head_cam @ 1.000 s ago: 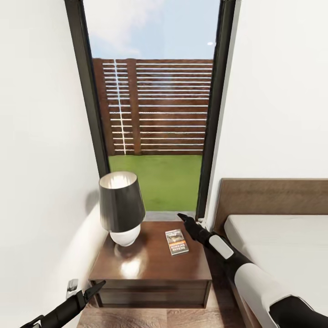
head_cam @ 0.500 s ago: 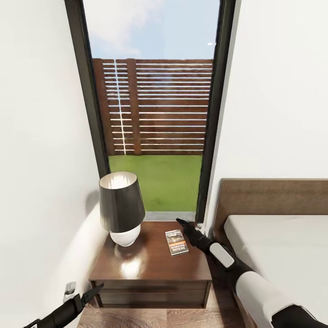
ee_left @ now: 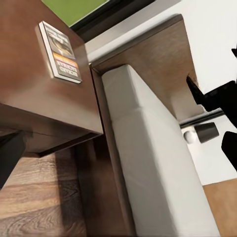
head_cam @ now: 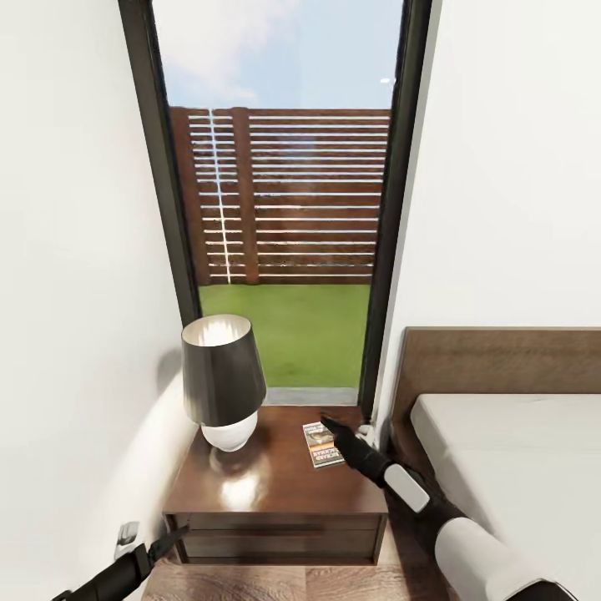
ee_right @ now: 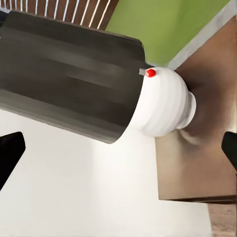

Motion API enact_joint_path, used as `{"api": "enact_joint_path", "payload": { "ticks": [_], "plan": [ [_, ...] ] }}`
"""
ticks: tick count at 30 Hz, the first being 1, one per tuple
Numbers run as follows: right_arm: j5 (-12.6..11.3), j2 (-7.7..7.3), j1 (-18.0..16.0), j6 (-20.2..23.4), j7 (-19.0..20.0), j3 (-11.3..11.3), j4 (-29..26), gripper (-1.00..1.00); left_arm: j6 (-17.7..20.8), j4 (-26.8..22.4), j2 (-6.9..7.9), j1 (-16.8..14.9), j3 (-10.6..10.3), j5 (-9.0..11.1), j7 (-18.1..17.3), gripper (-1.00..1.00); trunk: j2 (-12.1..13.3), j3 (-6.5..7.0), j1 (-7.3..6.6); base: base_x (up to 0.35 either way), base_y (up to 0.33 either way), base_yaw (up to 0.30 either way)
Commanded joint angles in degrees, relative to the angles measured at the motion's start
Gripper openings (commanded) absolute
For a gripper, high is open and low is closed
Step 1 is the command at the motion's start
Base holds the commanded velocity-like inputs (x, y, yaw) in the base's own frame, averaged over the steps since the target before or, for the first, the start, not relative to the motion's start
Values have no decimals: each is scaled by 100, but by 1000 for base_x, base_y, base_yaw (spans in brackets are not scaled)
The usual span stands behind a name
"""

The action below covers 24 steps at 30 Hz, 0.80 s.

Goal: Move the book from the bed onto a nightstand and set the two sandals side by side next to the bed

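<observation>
The right gripper (head_cam: 330, 426) hangs just above the right-hand edge of the book (head_cam: 322, 444), its black fingers spread and holding nothing; the wrist view from that arm shows the two dark fingertips far apart at the frame's edges with nothing between them. The book lies flat on the top of the nightstand (head_cam: 275, 492), toward the side nearest the bed (head_cam: 517, 451). It is a small thin paperback with a dark grey cover carrying a picture, an orange band below it and white lettering; the left wrist view shows the same cover (ee_left: 60, 49) face up on the glossy brown wood. Beside it, further from the bed, stands a lamp (head_cam: 222, 380) with a dark shade and a rounded white base; in the right wrist view a small red dot sits on that base (ee_right: 165, 101). The nightstand is low, dark brown, with drawer fronts facing the robot. The bed has a plain light-grey mattress, a brown wooden frame and a flat headboard (head_cam: 501, 363). Behind the nightstand a tall black-framed window (head_cam: 284, 209) looks onto grass and a slatted brown fence. The left gripper (head_cam: 171, 538) is low by the nightstand's front corner, over the wood-plank floor (head_cam: 334, 584), its fingers parted and empty
</observation>
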Motion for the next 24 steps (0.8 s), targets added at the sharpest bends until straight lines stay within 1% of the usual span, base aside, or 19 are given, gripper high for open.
{"api": "enact_joint_path", "payload": {
  "ticks": [1, 5, 10, 13, 14, 17, 18, 24],
  "plan": [
    [-30, 0, 74, 12, 126, 20, 29, 100, 18, 1, 1, 22, 51, -37, 4, 100, -3, -5, -1, 0, 0, 0],
    [20, 14, 306, 7, 472, 22, 135, 100, -37, 1, 0, 92, 48, -40, 60, 100, -3, -5, -1, 0, 0, 0],
    [42, 23, 484, 8, 779, 23, 352, 100, -63, 1, -6, 149, 46, -41, 90, 100, -3, -5, -1, 0, 0, 0],
    [37, 28, 536, 9, 990, 23, 545, 100, -70, 1, -7, 164, 47, -42, 91, 100, -3, -5, -1, 0, 0, 0],
    [31, 31, 556, 7, 1161, 25, 683, 100, -72, 1, -8, 170, 46, -42, 93, 100, -3, -5, -1, 0, 0, 0],
    [30, 33, 572, 5, 1422, 26, 868, 100, -74, 1, -8, 175, 47, -42, 97, 100, -3, -5, -1, 0, 0, 0],
    [37, 34, 576, 4, 1573, 25, 967, 100, -75, 1, -8, 177, 46, -42, 98, 100, -3, -5, -1, 0, 0, 0],
    [47, 37, 594, 4, 1851, 24, 1325, 100, -76, 1, -8, 183, 45, -42, 105, 100, -3, -5, -1, 0, 0, 0]
  ]
}}
